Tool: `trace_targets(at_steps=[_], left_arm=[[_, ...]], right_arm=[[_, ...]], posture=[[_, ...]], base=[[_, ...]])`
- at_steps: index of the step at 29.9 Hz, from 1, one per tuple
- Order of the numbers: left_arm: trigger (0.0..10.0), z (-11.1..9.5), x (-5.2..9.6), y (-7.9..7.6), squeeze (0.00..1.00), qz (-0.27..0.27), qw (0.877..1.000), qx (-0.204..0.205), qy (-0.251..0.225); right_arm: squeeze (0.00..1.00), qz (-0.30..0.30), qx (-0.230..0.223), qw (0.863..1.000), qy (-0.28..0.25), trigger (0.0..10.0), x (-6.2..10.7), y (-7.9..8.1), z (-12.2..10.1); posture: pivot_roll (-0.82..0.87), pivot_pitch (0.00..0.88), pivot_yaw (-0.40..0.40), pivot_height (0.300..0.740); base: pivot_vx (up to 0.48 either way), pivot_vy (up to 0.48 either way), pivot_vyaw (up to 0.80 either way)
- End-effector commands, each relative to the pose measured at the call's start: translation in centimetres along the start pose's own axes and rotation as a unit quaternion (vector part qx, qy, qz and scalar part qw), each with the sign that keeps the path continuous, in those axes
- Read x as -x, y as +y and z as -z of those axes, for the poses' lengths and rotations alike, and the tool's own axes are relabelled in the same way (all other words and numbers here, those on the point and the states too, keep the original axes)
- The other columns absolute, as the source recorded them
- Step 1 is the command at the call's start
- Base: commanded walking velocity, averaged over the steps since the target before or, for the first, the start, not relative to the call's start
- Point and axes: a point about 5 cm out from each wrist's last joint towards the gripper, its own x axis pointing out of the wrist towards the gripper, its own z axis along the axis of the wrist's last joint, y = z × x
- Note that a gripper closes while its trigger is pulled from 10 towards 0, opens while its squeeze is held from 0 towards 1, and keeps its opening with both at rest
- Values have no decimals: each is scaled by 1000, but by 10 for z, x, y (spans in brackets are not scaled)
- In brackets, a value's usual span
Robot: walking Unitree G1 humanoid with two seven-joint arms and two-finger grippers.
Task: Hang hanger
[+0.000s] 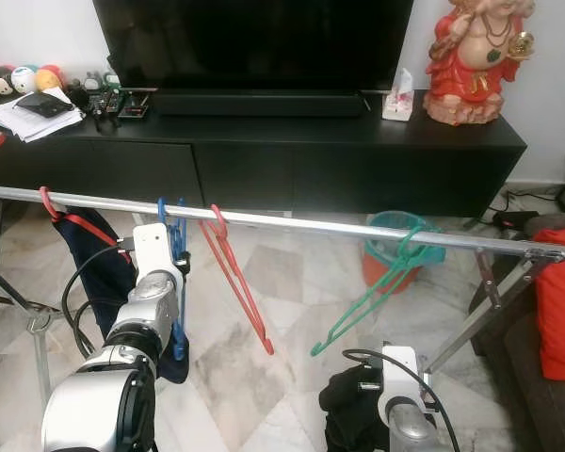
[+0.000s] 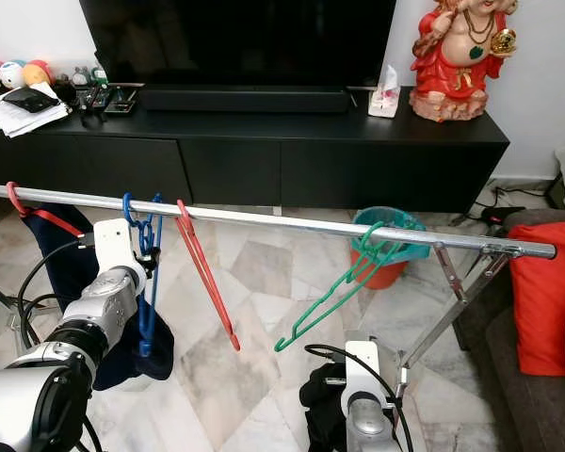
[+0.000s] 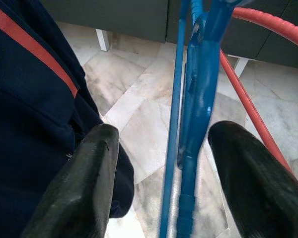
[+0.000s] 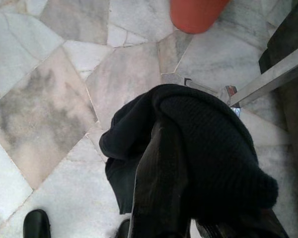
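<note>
Left gripper [image 3: 161, 168]: its fingers [image 3: 84, 183] are standing spread, with the blue hanger [image 3: 196, 114] passing between them and touching neither pad. The blue hanger is hanging by its hook on the rail [image 1: 292, 223], just beside the red hanger [image 1: 237, 281] and near the navy garment [image 1: 99, 259], which is draped from a second red hook further along the rail. The green hanger [image 1: 377, 294] is hanging well apart, toward the rail's far end.

Right gripper [image 4: 188, 198]: its fingers are pinching a black cloth [image 4: 208, 148] low beneath the rail, near the rail's leg [image 4: 268, 79].

Handling, as judged: the blue hanger is looking light, stiff and smooth, thin plastic likely to swing or twist on its hook at a slight touch. The straight shank below the hook is offering the surest hold, if any more is needed.

Room: the blue hanger is crowded by the red hanger on one side and the garment on the other, so a straight draw back from the rail is looking safest. Open floor [image 1: 292, 282] is lying below the rail, with a basket [image 1: 395, 247] behind it.
</note>
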Motion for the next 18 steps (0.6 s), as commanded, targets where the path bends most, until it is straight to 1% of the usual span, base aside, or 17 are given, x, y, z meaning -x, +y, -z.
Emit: trace_targets(at_steps=[1,12,18], left_arm=[[0,-2,-1,4,0,-1,1000,4,-3],[0,-2,-1,3,0,13,1000,8,-9],[0,3,0,4,0,17,1000,7,-5]], right_arm=[[0,0,-2,1000,-20,10000,-2,1,-10],[0,-2,0,1000,-23,10000,-2,2,-11],[0,-6,8,1000,-23,10000,-2,3,-11]], posture=[[-21,0,25,740],[-17,0,23,740],[-16,0,21,740]], base=[[0,0,0],[0,0,0],[0,0,0]])
